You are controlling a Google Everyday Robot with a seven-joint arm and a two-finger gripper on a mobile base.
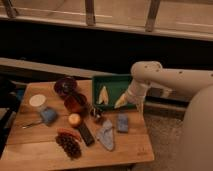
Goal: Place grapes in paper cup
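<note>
The gripper (121,102) hangs over the near right part of the green tray (114,80), at the far right of the wooden table (35,150). It is spread apart. The grapes (70,146) lie on the table's near left part, well apart from the gripper, just nearer than a red chili pepper (67,133) and left of a dark oblong object (86,134). The paper cup (37,101) stands upright at the left side, farther back than the grapes, with a blue block (48,115) just beside it. Two dark bowls (65,86) and an orange fruit (75,119) sit between the cup and the tray.
</note>
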